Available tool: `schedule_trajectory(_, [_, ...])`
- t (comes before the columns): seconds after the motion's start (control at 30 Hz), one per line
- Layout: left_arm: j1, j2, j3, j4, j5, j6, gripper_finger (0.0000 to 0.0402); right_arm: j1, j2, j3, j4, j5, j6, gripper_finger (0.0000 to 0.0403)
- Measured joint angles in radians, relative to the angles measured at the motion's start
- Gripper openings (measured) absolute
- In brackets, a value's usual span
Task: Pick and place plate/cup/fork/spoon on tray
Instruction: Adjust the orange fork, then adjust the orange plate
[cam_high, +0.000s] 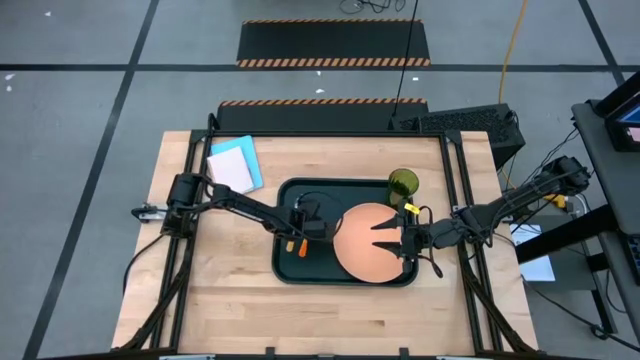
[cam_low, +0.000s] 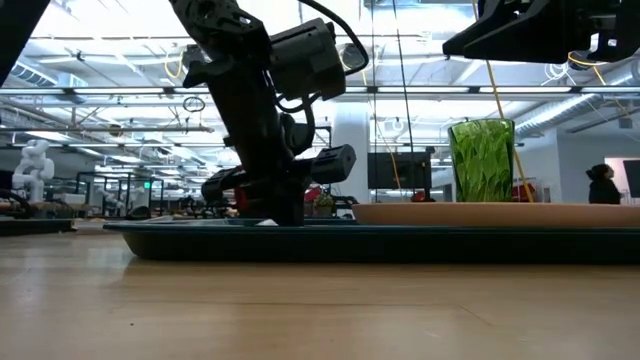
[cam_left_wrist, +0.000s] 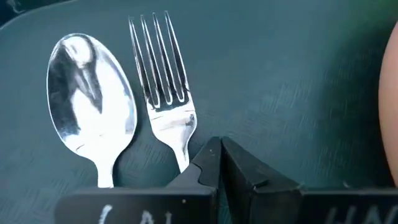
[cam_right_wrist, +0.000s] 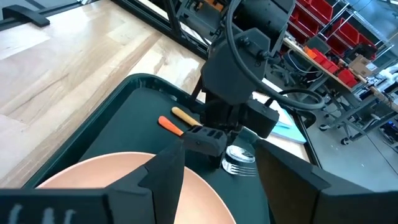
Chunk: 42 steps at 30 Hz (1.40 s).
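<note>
The tray (cam_high: 283, 268) sat mid-table w/ everything on it — one plate (cam_high: 362, 245) at its right, one cup (cam_high: 403, 185) at the far right corner, one fork (cam_left_wrist: 163, 81) and one spoon (cam_left_wrist: 92, 102) side by side at left. Blue-white notebook (cam_high: 235, 164) lay far left of the tray. Left gripper (cam_high: 318, 231) was down over the cutlery; its jaws were shut. Right gripper (cam_high: 392, 239) hovered over the plate — jaws part open, empty.

The large dark rectangular tray (cam_high: 283, 268) holds everything: the round salmon-orange plate (cam_high: 358, 250) on its right half, the tan-handled spoon (cam_left_wrist: 91, 109) and orange-handled fork (cam_left_wrist: 163, 87) side by side on its left, the translucent green cup (cam_high: 403, 184) behind the plate.
</note>
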Motion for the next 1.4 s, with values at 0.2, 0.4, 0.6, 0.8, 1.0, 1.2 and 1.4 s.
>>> schedule_trajectory(0.2, [0.001,0.0,0.0,0.012,-0.028,-0.018,0.0014,0.0,0.0,0.0,0.0,0.0,0.0,0.0189])
schedule_trajectory(0.4, [-0.016,-0.068,0.0,0.191,-0.047,0.109,0.0014,0.0,0.0,0.0,0.002,0.0,0.0,0.0189])
schedule_trajectory(0.6, [-0.058,-0.089,0.008,0.444,-0.002,0.219,0.0014,0.0,0.0,0.0,0.003,0.0,-0.004,0.0189])
schedule_trajectory(0.8, [-0.08,-0.085,0.006,0.403,0.006,0.166,0.0014,0.0,0.0,0.0,0.005,0.0,-0.008,0.0189])
schedule_trajectory(1.0, [-0.093,-0.07,0.006,0.362,0.014,0.145,0.0014,0.0,0.0,0.0,0.004,0.0,-0.008,0.0189])
schedule_trajectory(1.2, [-0.085,-0.044,0.005,0.4,0.062,0.147,0.0014,0.0,0.0,0.0,0.004,-0.002,-0.008,0.0174])
schedule_trajectory(1.4, [-0.094,-0.018,0.008,0.488,0.059,0.166,0.0014,0.0,0.0,0.0,0.0,-0.003,-0.004,0.0116])
